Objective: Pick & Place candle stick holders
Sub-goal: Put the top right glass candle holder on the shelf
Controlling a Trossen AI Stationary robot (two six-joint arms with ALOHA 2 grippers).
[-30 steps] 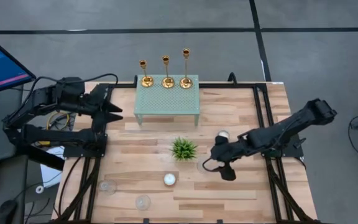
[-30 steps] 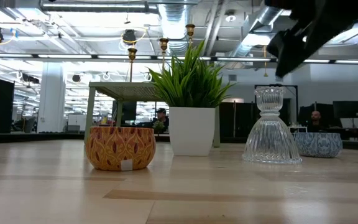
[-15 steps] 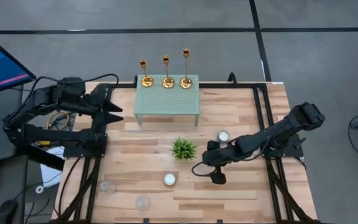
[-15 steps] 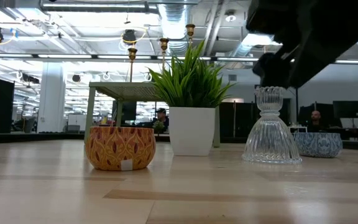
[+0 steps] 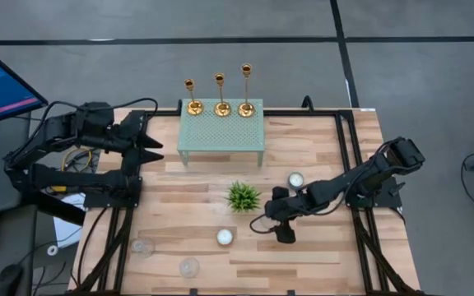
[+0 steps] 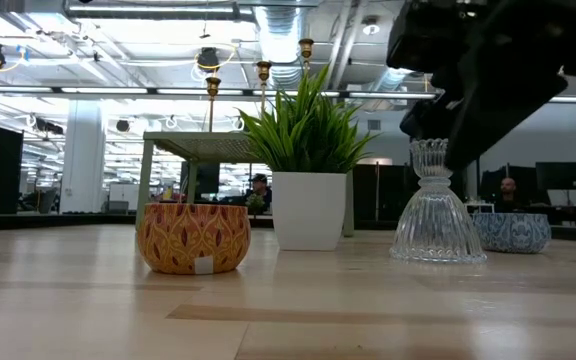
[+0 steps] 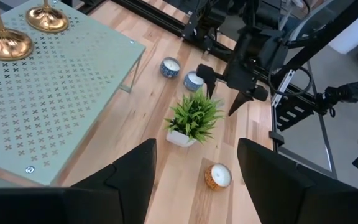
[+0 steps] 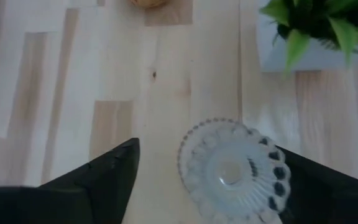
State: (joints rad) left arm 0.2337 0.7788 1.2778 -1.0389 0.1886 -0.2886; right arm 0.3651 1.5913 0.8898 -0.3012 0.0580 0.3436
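Three gold candle stick holders (image 5: 193,97) (image 5: 220,94) (image 5: 246,89) stand upright on their round bases along the far edge of a pale green mesh stand (image 5: 220,133). Their bases show in the left wrist view (image 7: 5,43), and their tops show in the low view (image 6: 262,70). My left gripper (image 5: 151,148) is open and empty at the table's left side, beside the stand. My right gripper (image 5: 271,226) is open, pointing down over a clear ribbed glass holder (image 8: 232,171). Its fingers (image 8: 114,174) stand on either side of the glass without touching it.
A small green plant in a white pot (image 5: 243,197) stands just left of my right gripper. A candle in a blue cup (image 5: 295,179) and one in an orange cup (image 5: 225,238) sit nearby. Two clear glass cups (image 5: 142,247) (image 5: 189,267) stand near the front left.
My right gripper has moved toward the table's left and come down over the clear glass holder. It has stayed open.
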